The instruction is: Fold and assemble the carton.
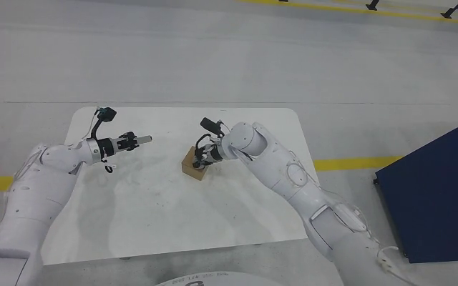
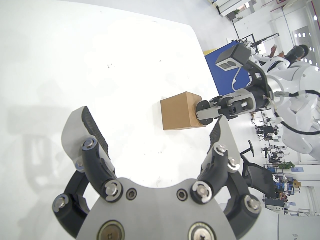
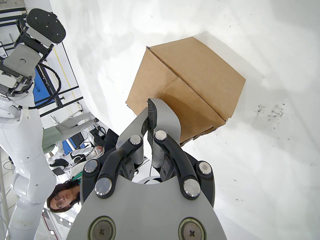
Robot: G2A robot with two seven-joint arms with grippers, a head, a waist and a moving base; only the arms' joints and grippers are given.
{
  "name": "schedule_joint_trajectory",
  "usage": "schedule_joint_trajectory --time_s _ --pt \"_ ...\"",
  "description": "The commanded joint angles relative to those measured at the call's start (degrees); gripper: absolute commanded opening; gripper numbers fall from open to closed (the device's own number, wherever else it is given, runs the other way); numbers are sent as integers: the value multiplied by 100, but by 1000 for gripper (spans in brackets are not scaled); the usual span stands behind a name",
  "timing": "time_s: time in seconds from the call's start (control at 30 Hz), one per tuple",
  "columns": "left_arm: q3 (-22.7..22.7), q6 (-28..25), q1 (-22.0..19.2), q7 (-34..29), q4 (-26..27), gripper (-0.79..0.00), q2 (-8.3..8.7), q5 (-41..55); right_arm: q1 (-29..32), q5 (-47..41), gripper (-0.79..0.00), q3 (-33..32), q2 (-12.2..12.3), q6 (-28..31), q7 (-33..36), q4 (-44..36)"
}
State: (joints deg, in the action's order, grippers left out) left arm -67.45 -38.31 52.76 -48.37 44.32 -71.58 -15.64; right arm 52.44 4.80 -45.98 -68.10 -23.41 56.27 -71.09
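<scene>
Carton (image 1: 195,164) sits closed near the desk (image 1: 164,222) centre. We judge the right tool (image 3: 150,106), pressed together, pushes its end flap home; the left tool (image 2: 152,113) hangs spread, well apart.

Bright, even light comes from above. The table (image 2: 75,51) glares almost pure white around the carton (image 2: 178,112), and only a faint soft shadow lies just beside the carton. In both wrist views the table's edge bends.
</scene>
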Motion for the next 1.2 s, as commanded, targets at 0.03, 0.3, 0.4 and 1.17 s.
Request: schedule_joint_trajectory --time_s 0.03,0.3,0.4,1.17 --pt "0 0 0 0 0 0 0 0 114 -27 -785 -165 55 154 -38 -199" --pt "0 0 0 0 0 0 0 0 62 -35 -785 -171 60 10 193 5" --pt "0 0 0 0 0 0 0 0 -25 -97 -785 -93 9 61 163 179" --pt "0 0 0 0 0 0 0 0 824 -924 -785 -1648 446 1088 410 883"
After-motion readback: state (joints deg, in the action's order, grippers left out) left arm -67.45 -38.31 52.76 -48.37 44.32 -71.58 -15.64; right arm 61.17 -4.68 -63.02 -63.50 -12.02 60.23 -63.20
